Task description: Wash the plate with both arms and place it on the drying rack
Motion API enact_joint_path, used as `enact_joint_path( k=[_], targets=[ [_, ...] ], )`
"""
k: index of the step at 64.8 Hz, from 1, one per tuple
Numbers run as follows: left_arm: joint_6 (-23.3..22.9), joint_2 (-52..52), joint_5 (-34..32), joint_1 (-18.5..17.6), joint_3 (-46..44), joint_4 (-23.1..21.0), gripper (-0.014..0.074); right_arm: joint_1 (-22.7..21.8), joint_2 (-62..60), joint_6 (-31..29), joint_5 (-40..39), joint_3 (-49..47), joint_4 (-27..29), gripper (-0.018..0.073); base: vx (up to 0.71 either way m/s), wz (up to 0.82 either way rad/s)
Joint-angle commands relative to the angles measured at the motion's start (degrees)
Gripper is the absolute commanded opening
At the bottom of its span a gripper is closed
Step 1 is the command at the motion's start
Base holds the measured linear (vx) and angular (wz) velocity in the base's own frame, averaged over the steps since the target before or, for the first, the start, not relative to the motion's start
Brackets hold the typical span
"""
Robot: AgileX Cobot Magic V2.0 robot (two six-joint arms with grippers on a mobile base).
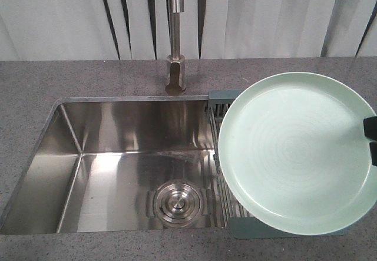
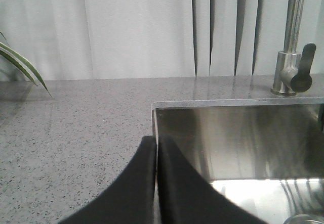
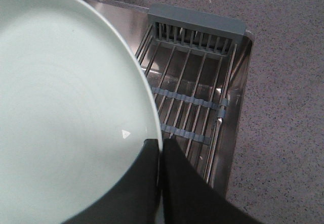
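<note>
We find the right tool pinching the rim of the plate, which spreads left of it. The drying rack lies ahead and beneath (contact cannot be told). The left tool is pressed together, with the sink corner just ahead.

No words, brands or numbers can be read anywhere. The one mark is a small white triangle on the round pale mint-green plate, just left of the right pincer.

Bright, even light glares white off the sink floor; the close left gripper looks blurred black.
</note>
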Motion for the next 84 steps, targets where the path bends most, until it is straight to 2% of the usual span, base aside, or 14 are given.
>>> enact_joint_path(
  k=[1, 84],
  targets=[
    [-0.15, -0.86, -3.89, -0.43, 1.24, -0.49, -0.0006, -0.31, -0.35, -0.03, -3.71, -1.61, 0.68, -0.0006, 0.00, 0.00],
    [-0.15, -0.86, -3.89, -0.43, 1.24, -0.49, -0.0006, -0.31, -0.35, -0.03, -3.66, -1.61, 0.68, -0.0006, 0.00, 0.00]
  ],
)
